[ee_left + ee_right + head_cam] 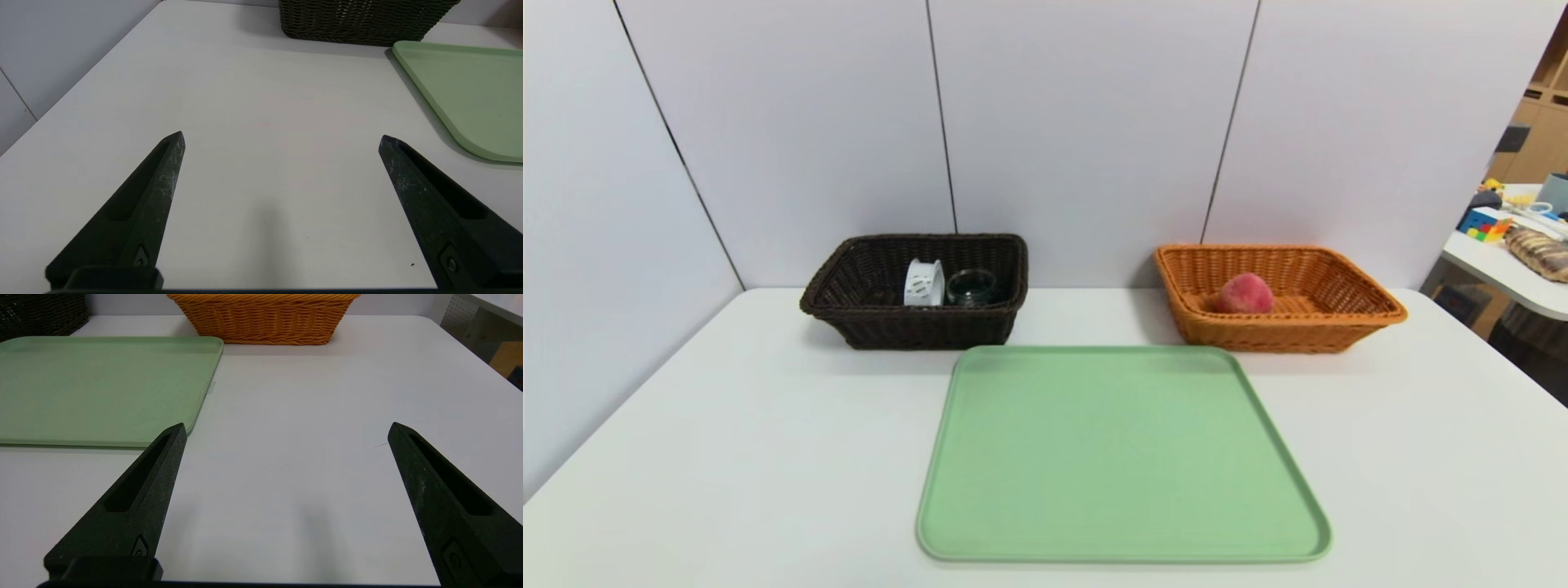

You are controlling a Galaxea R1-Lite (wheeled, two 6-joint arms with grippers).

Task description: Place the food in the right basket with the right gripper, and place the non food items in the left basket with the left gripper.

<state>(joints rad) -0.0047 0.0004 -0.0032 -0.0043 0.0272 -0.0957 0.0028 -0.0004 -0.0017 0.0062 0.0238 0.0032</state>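
Left gripper [282, 139] is spread wide over bare table [253, 122], holding nothing. Ahead of it, the dark brown basket [915, 327] has the white band [924, 283] and what looks like the glass cup [971, 287] touching inside. Green tray [1119, 457] sits between both grippers. Right gripper [286, 430] is wide too, empty, with the peach [1245, 294] in the orange basket [1307, 331] ahead.

A white table [727, 457] stands in a corner of pale grey wall panels [1086, 122] split by thin dark seams. At far right, a second white table [1494, 273] (cluttered with colourful objects) fronts wooden shelving [1539, 122].
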